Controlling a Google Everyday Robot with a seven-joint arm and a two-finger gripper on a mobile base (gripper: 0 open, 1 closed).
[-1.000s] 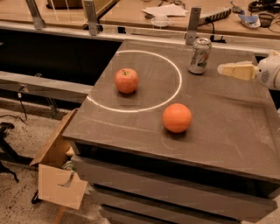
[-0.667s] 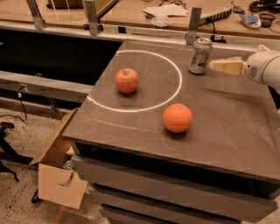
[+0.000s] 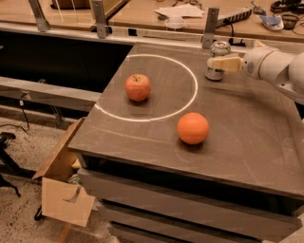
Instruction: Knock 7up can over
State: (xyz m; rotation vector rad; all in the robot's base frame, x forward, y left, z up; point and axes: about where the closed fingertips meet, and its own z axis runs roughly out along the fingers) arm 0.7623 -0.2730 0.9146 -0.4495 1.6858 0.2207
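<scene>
Camera view: dark grey table (image 3: 247, 142) w/ a white circle (image 3: 147, 118) painted on its left half, drawers below. Apple (image 3: 138, 87) sits inside the circle, orange (image 3: 193, 128) just outside its lower right edge, nearer the front. 7up can (image 3: 213, 73) stands upright at the far edge, just outside the circle's right side. Gripper (image 3: 222, 63) comes in from the right on a white arm (image 3: 273, 66), tip against the can's side at mid height; whether it's released or clenched can't be told. Behind: wooden bench (image 3: 142, 14) w/ papers (image 3: 178, 10), metal posts (image 3: 211, 26). Speckled floor (image 3: 19, 213) at left w/ an open cardboard box (image 3: 64, 199). Can's middle is covered by the gripper; arm is cut off at the right edge.
</scene>
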